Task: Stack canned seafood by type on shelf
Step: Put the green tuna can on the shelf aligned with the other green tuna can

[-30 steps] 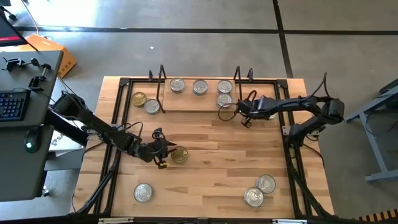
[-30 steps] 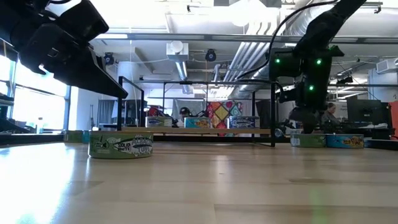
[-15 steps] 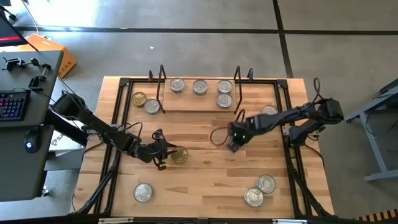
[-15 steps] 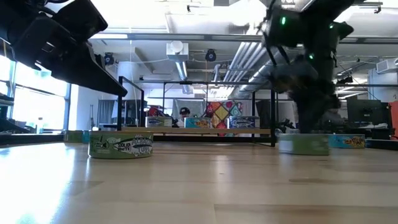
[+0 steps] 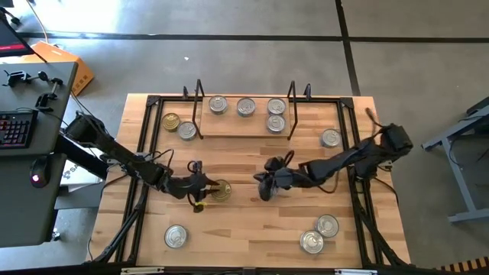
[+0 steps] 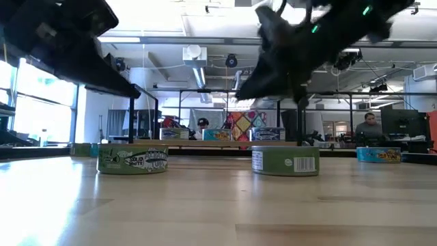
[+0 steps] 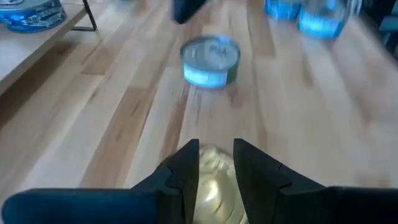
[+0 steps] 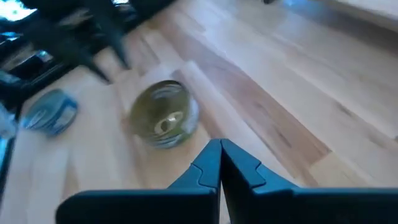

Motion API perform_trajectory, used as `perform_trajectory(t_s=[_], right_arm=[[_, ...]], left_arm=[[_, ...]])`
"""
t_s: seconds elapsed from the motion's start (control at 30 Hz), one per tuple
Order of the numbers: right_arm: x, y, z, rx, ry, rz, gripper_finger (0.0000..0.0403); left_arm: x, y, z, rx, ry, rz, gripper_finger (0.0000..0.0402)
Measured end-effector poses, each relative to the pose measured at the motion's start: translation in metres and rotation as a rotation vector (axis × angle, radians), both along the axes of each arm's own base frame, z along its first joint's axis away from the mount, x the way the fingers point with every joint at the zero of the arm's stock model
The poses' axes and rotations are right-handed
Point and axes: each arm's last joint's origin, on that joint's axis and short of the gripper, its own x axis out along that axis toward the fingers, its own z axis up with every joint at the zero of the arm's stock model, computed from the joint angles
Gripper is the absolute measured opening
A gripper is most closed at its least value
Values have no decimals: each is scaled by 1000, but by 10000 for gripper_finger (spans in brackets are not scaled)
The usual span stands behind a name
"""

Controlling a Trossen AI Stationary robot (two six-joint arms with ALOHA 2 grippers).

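A gold-lidded tin (image 5: 220,191) (image 8: 165,115) stands on its base mid-table. My left gripper (image 5: 205,187) (image 7: 214,155) hovers just to its left, fingers narrowly parted, and the lid shows through the gap. A green-sided, silver-lidded tin (image 6: 285,162) (image 7: 210,60) rests on the wood to the right of the gold one. In the high view my right gripper (image 5: 261,189) (image 8: 219,152) hides it. That gripper is shut and hangs above it with air between. The shelf (image 5: 244,128) at the far side carries several tins (image 5: 245,106).
Two tins (image 5: 179,125) lie left of the shelf and one (image 5: 330,138) lies right of it. Two tins (image 5: 319,234) sit near the right front corner and one (image 5: 176,235) near the left front. The table's black frame (image 5: 357,191) runs along its edges.
My right gripper has swept from the shelf's right end toward the table's middle, staying shut, and has tipped from pointing down to slanting toward the left. The green-sided tin has slid along the table with it, nearer and leftward.
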Motion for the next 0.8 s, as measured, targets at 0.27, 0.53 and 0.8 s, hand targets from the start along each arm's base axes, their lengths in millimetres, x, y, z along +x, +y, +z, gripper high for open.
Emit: perform_trajectory(t_s=[0.27,0.53,0.8], right_arm=[[-57,19,4,34,323,-131,0],[-64,46,-24,125,439,-125,0],[-37,59,-55,144,339,-69,0]], left_arm=[[43,11,9,-124,-58,-222,65],[121,6,-9,-71,110,-360,5],[162,28,-28,-18,341,-325,1]])
